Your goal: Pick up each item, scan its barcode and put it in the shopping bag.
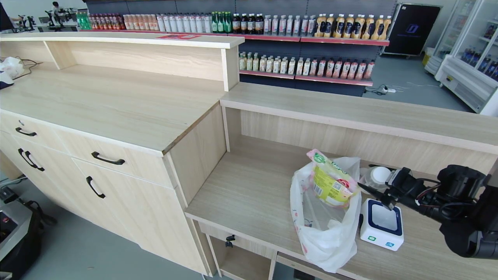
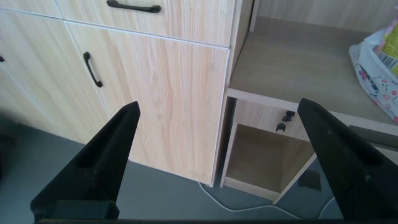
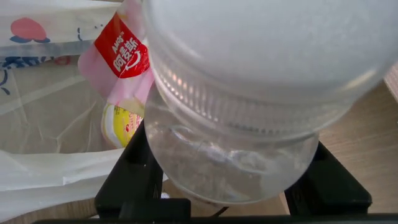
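A clear plastic bottle [image 1: 379, 175] with a white cap is held up above the low counter [image 1: 249, 194], beside the scanner. My right gripper [image 1: 374, 183] is shut on the bottle [image 3: 230, 93], one finger [image 3: 134, 180] pressed against each side. The white shopping bag [image 1: 327, 225] stands just left of it, with a yellow-green snack packet [image 1: 332, 181] sticking out of its mouth. The packet [image 3: 121, 56] and the bag [image 3: 50, 124] lie just left of the bottle. My left gripper [image 2: 217, 112] is open and empty, high in front of the cabinet doors, above the floor.
A white scanner [image 1: 381, 223] with a dark glass top sits right of the bag, near the counter's front edge. A higher wooden counter [image 1: 109, 101] with drawers rises to the left. A raised ledge [image 1: 350, 111] backs the low counter. Drink shelves [image 1: 303, 39] stand behind.
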### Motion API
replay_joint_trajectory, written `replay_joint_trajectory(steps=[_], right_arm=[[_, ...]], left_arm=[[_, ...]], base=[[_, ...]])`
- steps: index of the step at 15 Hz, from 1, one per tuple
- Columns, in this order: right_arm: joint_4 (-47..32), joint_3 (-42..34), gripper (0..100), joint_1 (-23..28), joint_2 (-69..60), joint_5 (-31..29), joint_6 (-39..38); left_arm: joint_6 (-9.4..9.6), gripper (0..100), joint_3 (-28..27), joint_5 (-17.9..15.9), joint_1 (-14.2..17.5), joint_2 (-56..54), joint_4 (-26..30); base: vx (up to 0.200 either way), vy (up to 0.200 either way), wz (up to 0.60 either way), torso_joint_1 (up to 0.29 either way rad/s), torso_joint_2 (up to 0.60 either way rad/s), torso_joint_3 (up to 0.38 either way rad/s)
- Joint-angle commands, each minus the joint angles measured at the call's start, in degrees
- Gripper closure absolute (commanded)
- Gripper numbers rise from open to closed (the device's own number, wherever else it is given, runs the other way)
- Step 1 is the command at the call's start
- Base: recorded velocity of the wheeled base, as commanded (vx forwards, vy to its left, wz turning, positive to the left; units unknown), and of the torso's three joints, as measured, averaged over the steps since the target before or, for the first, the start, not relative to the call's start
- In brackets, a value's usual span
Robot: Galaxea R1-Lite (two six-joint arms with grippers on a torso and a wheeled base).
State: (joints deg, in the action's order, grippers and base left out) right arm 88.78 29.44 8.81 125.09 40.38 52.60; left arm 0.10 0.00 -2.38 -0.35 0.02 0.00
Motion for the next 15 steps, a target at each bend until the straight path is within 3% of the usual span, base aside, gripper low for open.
replay_joint_trajectory(steps=[1,9,15], right_arm=[[-0.01,0.09,100,-0.55,0.42,0.05,-0.04],[-0.01,0.18,100,-0.38,-0.28,0.05,0.31],[-4.41,0.00,100,1.65,-4.50,0.05,0.40]], left_arm=[[-0.01,0,0.00,0.00,0.00,0.06,0.00],[-0.01,0,0.00,0.00,0.00,0.06,0.00],[-0.01,0,0.00,0.00,0.00,0.06,0.00]], base=[[0.000,0.000,0.00,0.000,0.00,0.000],[0.000,0.000,0.00,0.000,0.00,0.000],[0.000,0.000,0.00,0.000,0.00,0.000]])
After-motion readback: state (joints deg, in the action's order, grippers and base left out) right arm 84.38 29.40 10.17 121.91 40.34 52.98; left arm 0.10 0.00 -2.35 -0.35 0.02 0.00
